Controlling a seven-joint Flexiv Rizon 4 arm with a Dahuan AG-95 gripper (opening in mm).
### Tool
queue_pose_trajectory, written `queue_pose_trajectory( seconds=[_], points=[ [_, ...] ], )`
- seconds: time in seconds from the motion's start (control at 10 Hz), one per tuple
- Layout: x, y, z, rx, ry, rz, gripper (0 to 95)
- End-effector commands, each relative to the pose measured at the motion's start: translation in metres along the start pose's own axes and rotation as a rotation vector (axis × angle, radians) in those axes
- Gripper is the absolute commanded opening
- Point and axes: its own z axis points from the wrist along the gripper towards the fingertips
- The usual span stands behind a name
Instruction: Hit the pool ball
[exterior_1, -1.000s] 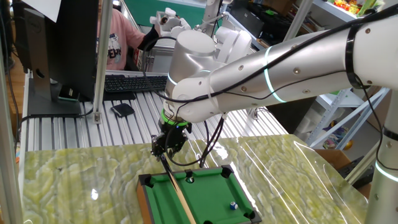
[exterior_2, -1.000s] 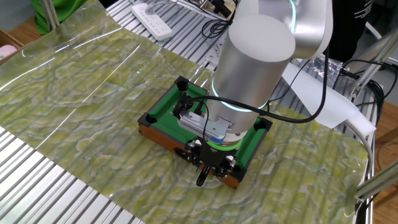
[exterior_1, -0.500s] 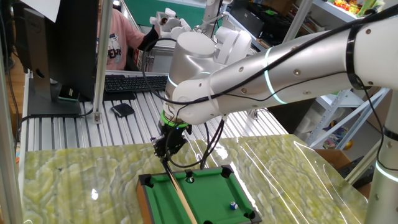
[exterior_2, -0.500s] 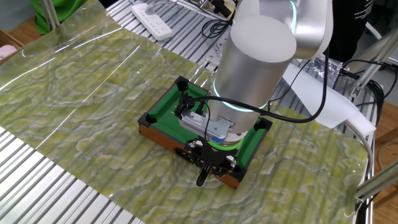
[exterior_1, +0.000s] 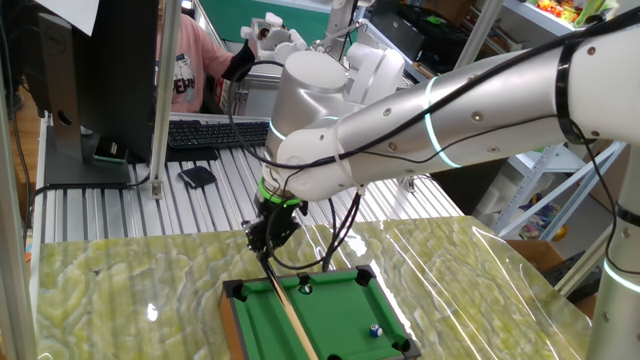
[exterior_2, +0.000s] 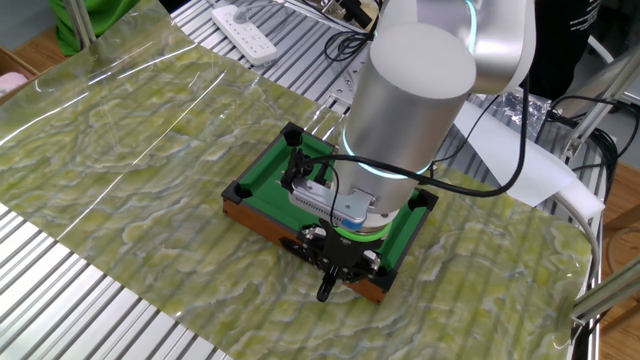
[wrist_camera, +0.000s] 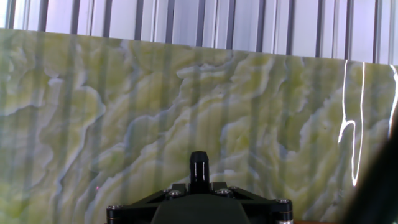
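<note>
Wooden cue stick (exterior_1: 285, 310) is pinched in the gripper (exterior_1: 270, 232); aimed left of the pool ball (exterior_1: 375, 329), its stroke could miss across the mini pool table (exterior_1: 345, 300).

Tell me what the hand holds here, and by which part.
The hand grips a wooden cue near its dark butt end; the shaft slants down over the pool table.

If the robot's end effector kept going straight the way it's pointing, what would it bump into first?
Probably the green marbled mat. The hand view along the end effector shows only that mat ahead, then ribbed metal table; depth is unclear.
</note>
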Motion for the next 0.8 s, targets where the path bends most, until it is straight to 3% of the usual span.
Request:
queue_pose_trajectory(
  seconds=[0.1,0.8],
  points=[
    [-0.002,0.001,-0.005,-0.002,0.004,-0.003,0.0],
    [-0.021,0.004,-0.029,0.000,0.007,-0.003,0.0]
  ],
)
